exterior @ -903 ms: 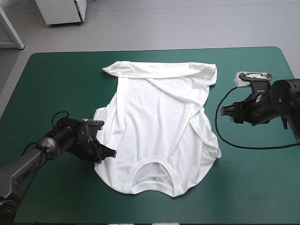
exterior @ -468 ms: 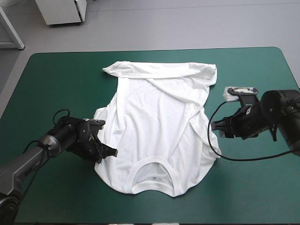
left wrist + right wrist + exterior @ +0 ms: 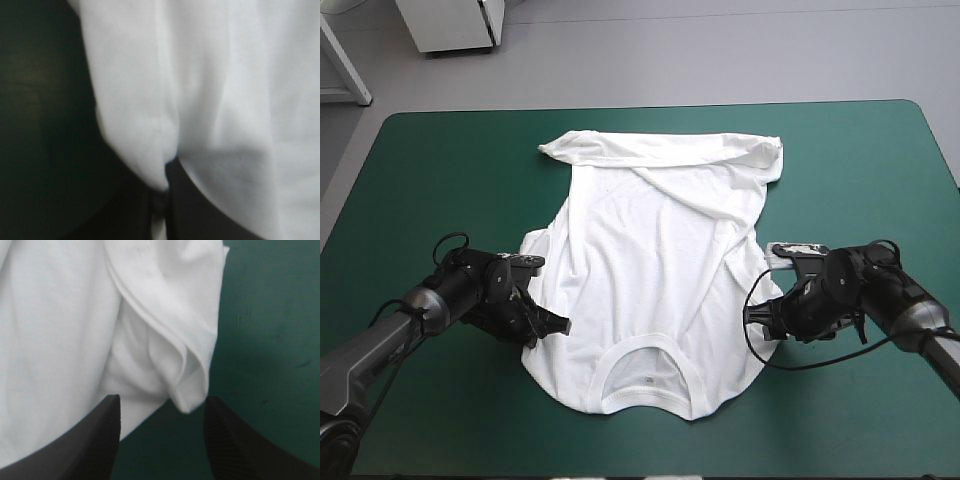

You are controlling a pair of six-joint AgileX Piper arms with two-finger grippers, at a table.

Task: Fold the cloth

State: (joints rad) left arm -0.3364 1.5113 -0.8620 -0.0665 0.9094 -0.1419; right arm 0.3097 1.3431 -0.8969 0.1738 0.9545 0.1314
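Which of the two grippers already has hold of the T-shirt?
The left gripper: its black fingers are pinched together on the edge of the T-shirt. The right gripper stands open, a fold of cloth just at its fingertips.

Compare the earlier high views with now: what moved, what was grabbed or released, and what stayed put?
The right gripper swept in from the right side of the table, toward the robot, to the T-shirt at the sleeve on that side; its fingers are open, nothing grasped yet. The left gripper closed on the T-shirt's left edge, and the shirt lies as before.
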